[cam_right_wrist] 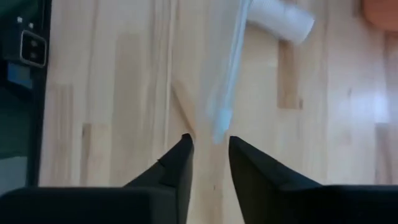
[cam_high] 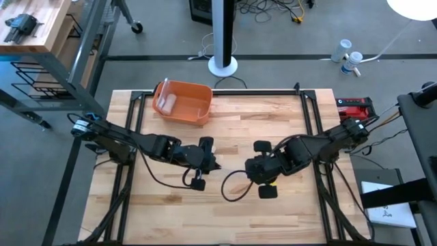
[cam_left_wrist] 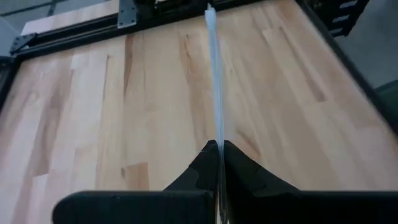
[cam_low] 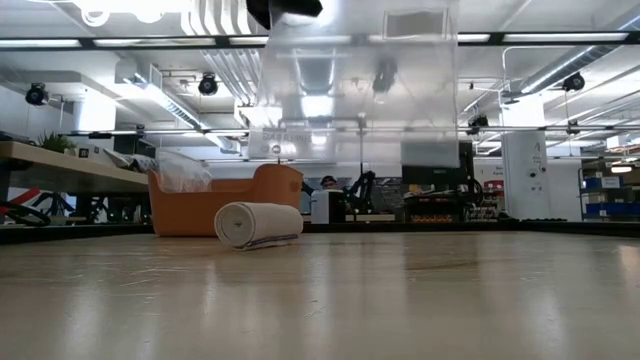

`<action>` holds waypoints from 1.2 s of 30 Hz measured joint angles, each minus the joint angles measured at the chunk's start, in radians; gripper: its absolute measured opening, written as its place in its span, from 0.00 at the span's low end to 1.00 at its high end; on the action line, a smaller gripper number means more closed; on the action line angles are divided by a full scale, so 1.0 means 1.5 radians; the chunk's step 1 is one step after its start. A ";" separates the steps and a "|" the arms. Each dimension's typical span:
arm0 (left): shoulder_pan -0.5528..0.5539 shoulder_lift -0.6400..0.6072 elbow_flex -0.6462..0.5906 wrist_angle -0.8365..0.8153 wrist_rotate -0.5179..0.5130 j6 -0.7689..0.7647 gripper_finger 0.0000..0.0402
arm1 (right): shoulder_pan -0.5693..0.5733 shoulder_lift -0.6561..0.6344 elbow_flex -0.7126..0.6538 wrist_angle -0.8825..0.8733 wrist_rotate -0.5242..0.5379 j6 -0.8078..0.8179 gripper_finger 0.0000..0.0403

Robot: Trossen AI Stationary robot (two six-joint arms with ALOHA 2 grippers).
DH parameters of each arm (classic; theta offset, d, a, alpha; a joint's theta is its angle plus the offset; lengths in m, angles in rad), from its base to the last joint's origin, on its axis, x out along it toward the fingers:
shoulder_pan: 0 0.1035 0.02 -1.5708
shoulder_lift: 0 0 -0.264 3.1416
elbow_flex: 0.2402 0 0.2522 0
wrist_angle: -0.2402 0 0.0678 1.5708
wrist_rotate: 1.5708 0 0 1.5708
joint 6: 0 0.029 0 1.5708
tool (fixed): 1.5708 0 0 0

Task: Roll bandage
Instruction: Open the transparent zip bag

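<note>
A: From above, both arms meet mid-table; the orange bin (cam_high: pixel 183 102) sits far-left.
B: Level view — the rolled bandage (cam_low: pixel 258 223) lies just before it.
A: Left gripper (cam_left_wrist: pixel 219 149) is pinched on a clear sheet (cam_left_wrist: pixel 214 74) — keep it taut.
B: Right gripper (cam_right_wrist: pixel 209 144) is parted, holding nothing; close squarely on that edge.

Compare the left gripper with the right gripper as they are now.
The left gripper is shut, pinching a clear plastic sheet edge-on; the right gripper is open and holds nothing. The sheet runs out from between the left gripper's fingers, but only hangs just ahead of the right gripper's. Both are dark, two-fingered and above the wooden table.
</note>
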 joint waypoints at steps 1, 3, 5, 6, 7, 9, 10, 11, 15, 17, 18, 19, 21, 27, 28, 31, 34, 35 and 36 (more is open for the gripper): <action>0.001 0.000 -0.004 0.004 -0.001 0.011 0.00 | 0.000 0.000 0.000 0.012 0.007 -0.011 0.25; 0.001 0.000 -0.013 0.007 -0.003 0.024 0.00 | -0.003 0.000 -0.002 0.039 0.024 -0.047 0.28; -0.001 -0.004 -0.023 0.015 -0.016 0.027 0.00 | -0.006 0.000 -0.007 0.070 0.027 -0.095 0.29; -0.001 -0.010 -0.033 0.016 -0.024 0.026 0.00 | -0.008 0.000 -0.008 0.084 0.028 -0.118 0.30; 0.001 -0.016 -0.044 0.016 -0.035 0.024 0.00 | -0.011 0.000 -0.009 0.090 0.028 -0.139 0.30; 0.002 -0.036 -0.071 0.030 -0.044 0.020 0.00 | -0.016 -0.001 -0.014 0.087 0.032 -0.170 0.29; 0.004 -0.050 -0.090 0.040 -0.045 0.016 0.00 | -0.019 -0.005 -0.021 0.089 0.033 -0.183 0.28; 0.005 -0.067 -0.109 0.052 -0.045 0.011 0.00 | -0.023 -0.011 -0.032 0.093 0.033 -0.192 0.28; 0.018 -0.150 -0.192 0.095 -0.037 -0.013 0.00 | -0.045 -0.052 -0.145 0.190 0.010 -0.235 0.24; 0.021 -0.187 -0.232 0.110 -0.037 -0.020 0.00 | -0.062 -0.073 -0.221 0.265 0.002 -0.237 0.21; 0.021 -0.206 -0.253 0.118 -0.037 -0.020 0.00 | -0.071 -0.082 -0.256 0.307 0.002 -0.237 0.20; 0.021 -0.222 -0.272 0.127 -0.037 -0.018 0.00 | -0.079 -0.091 -0.288 0.352 0.004 -0.238 0.19; 0.020 -0.252 -0.305 0.158 -0.034 -0.016 0.00 | -0.094 -0.110 -0.340 0.447 0.010 -0.240 0.16; 0.021 -0.295 -0.355 0.179 -0.035 -0.017 0.00 | -0.122 -0.131 -0.398 0.584 0.008 -0.264 0.11; 0.021 -0.297 -0.355 0.181 -0.037 -0.019 0.00 | -0.124 -0.137 -0.398 0.592 0.007 -0.264 0.11; 0.022 -0.297 -0.354 0.180 -0.038 -0.016 0.00 | -0.125 -0.147 -0.394 0.626 0.005 -0.264 0.12; 0.023 -0.291 -0.341 0.186 -0.040 -0.005 0.00 | -0.127 -0.147 -0.387 0.621 -0.002 -0.252 0.14; 0.023 -0.291 -0.339 0.182 -0.045 -0.001 0.00 | -0.128 -0.147 -0.384 0.625 -0.002 -0.245 0.15; 0.023 -0.291 -0.337 0.180 -0.048 -0.001 0.00 | -0.129 -0.147 -0.382 0.628 0.000 -0.241 0.15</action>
